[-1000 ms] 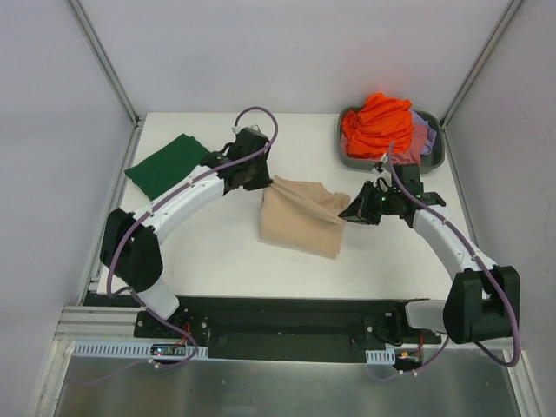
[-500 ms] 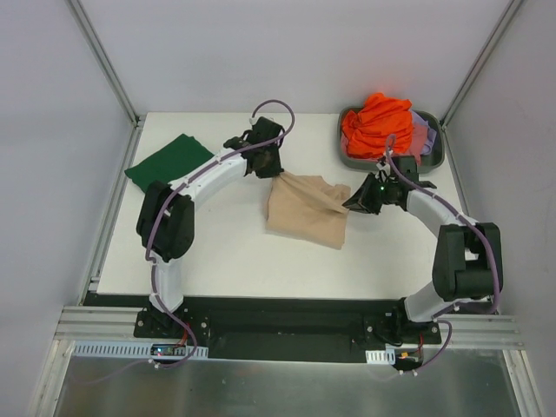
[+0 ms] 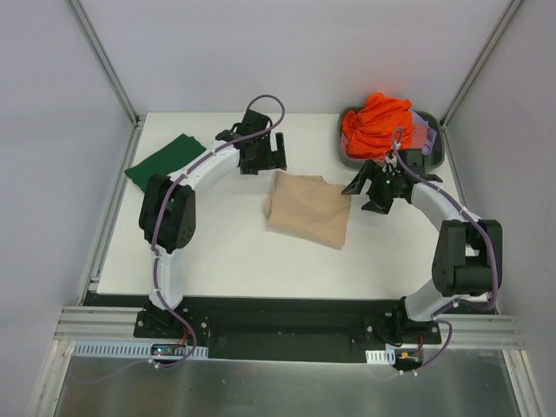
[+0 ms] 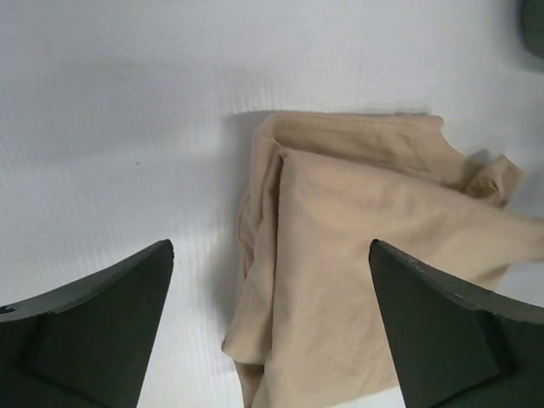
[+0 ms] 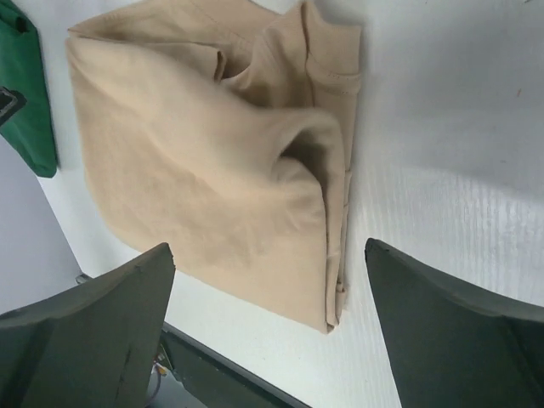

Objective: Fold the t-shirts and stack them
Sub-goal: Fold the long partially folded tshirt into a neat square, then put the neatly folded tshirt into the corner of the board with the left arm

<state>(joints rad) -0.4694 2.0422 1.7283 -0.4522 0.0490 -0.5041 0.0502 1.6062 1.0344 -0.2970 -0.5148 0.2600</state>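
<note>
The beige t-shirt [image 3: 308, 208] lies folded and flat on the white table [image 3: 217, 252], its collar end toward the back. My left gripper [image 3: 265, 158] hovers open just behind its back left corner, touching nothing. My right gripper [image 3: 369, 189] is open beside the shirt's right edge, also empty. In the left wrist view the beige t-shirt [image 4: 365, 221] sits below the wide-open left gripper [image 4: 270, 246]. In the right wrist view the same shirt [image 5: 195, 153] lies under the open right gripper [image 5: 268, 248]. A folded dark green t-shirt [image 3: 165, 162] rests at the far left.
A grey tub [image 3: 436, 156] at the back right holds a heaped orange t-shirt [image 3: 378, 122] with pink and lavender cloth [image 3: 424, 135] beside it. The green shirt's edge [image 5: 25, 93] shows in the right wrist view. Table edges run close on both sides.
Both grippers went from shut on the beige t-shirt's corners to open, letting it drop flat. Each has drawn back slightly from the cloth.
</note>
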